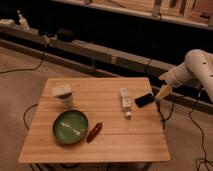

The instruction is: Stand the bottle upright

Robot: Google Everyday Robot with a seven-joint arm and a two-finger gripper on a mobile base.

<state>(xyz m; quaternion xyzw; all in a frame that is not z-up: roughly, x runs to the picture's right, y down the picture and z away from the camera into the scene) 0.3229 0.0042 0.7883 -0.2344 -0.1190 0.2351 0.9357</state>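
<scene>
Green plate, bottle, end effector beside phone

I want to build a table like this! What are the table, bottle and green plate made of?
The table looks like pale matte wood: plank lines show. The bottle, lying down, seems smooth white plastic. The green plate looks smooth, maybe ceramic or plastic; can't tell. The gripper hovers at the table's right edge, beside the black phone.
</scene>
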